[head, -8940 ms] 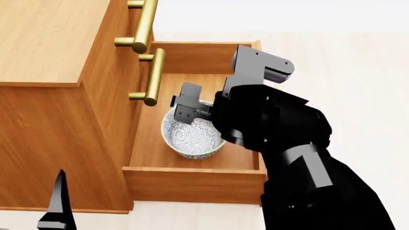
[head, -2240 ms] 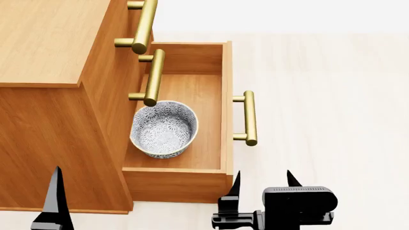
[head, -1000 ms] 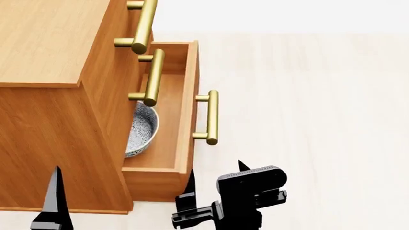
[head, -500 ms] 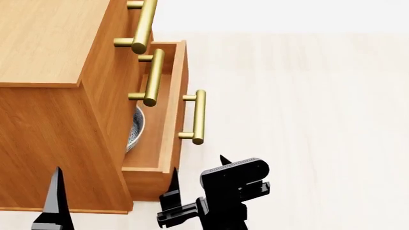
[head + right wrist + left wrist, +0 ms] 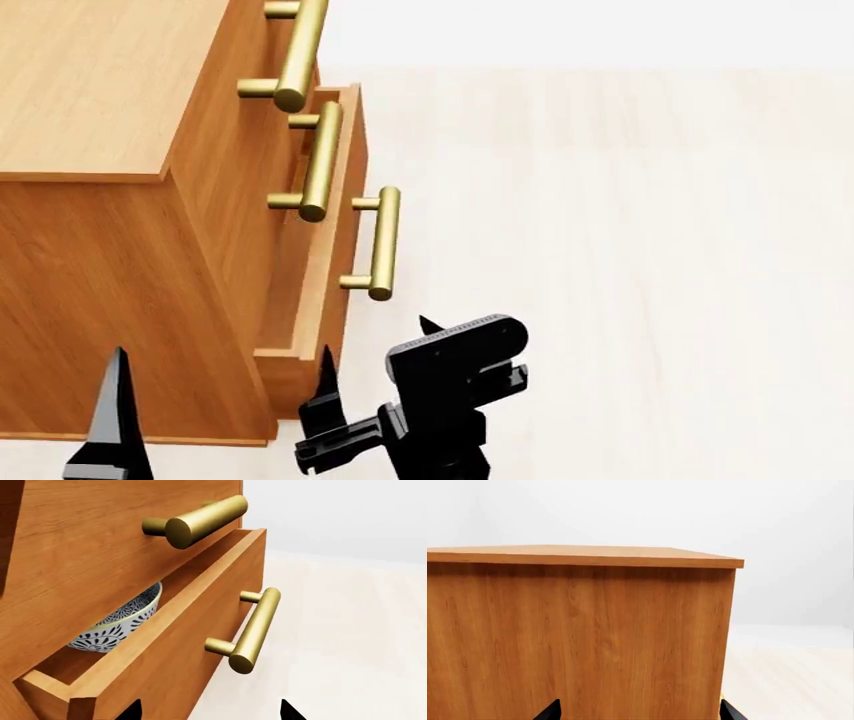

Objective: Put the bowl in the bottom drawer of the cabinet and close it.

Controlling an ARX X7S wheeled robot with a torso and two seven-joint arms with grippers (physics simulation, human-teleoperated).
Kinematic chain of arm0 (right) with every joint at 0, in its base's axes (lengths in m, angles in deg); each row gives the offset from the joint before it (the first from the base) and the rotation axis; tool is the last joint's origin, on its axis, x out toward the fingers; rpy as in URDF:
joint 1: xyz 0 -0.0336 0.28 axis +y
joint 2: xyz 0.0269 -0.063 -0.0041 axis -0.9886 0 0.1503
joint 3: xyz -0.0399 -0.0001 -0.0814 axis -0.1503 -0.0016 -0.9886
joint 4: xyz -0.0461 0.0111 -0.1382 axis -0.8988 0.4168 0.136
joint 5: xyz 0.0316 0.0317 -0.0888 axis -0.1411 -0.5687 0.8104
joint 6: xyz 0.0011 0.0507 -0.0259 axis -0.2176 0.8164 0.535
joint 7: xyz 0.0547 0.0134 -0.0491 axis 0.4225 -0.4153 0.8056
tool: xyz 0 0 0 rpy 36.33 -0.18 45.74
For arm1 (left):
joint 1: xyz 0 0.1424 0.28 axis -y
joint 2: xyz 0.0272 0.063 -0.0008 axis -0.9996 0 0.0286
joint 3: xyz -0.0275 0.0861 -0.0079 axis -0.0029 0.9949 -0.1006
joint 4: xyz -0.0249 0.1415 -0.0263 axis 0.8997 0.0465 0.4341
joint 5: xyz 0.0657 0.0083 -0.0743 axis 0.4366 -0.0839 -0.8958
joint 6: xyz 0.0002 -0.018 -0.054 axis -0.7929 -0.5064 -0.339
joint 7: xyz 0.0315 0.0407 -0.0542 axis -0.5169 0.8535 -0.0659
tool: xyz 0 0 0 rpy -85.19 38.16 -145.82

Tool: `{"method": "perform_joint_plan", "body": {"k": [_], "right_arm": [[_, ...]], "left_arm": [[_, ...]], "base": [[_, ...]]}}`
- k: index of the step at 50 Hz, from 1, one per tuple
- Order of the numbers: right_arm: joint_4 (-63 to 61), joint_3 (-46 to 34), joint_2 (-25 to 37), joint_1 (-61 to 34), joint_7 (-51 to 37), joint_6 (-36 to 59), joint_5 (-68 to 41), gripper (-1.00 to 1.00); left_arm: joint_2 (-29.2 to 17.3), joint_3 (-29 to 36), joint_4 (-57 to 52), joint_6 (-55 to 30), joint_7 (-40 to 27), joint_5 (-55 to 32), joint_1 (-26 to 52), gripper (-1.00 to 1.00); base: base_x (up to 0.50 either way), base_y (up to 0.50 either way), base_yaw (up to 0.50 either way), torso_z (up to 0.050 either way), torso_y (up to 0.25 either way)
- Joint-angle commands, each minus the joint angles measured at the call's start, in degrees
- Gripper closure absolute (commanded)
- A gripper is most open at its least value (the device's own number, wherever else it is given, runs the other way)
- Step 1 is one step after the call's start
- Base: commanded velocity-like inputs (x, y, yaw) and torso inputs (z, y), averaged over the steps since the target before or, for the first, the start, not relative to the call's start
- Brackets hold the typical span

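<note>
Right wrist view — one bowl [image 5: 120, 622], bottom drawer [image 5: 193, 645] ajar.

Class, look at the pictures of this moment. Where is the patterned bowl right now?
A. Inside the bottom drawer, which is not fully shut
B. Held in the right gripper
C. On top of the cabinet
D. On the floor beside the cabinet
A: the right wrist view shows the bowl sitting inside the bottom drawer, whose front stands out from the cabinet, leaving a gap.
</note>
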Motion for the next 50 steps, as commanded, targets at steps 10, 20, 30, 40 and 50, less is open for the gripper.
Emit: {"method": "perform_joint_plan", "body": {"k": [10,20,30,40,50], "right_arm": [[4.80,-1.21,-5.45,-3.29,8.42,-1.38,0.09,-1.00],[5.14,-1.91,-6.30,-4.42,9.44,-0.88,-0.18,-1.00],[6.21,-2.52,-7.21,-5.23,10.46,-0.86,-0.46,-1.00],[6.66,-2.83,-7.52,-6.23,10.95,-0.50,-0.89,-1.00],[5.05,-2.74,-6.73,-5.95,10.34,-0.20,-1.64,-1.00]], "left_arm": [[1.61,-0.95,-0.67,1.10,2.17,-0.09,-0.16,-1.00],[1.53,-0.89,-0.63,1.24,2.12,-0.15,-0.14,-1.00],[1.53,-0.74,-0.35,1.45,2.17,-0.16,-0.07,-1.00],[1.38,-0.82,-0.28,1.73,2.13,-0.28,-0.19,-1.00],[1.33,-0.78,-0.18,1.87,2.08,-0.32,-0.13,-1.00]], "base": [[0.00,0.00,0.00,0.000,0.000],[0.00,0.00,0.00,0.000,0.000],[0.00,0.00,0.00,0.000,0.000],[0.00,0.00,0.01,0.000,0.000],[0.00,0.00,0.01,0.000,0.000]]}}
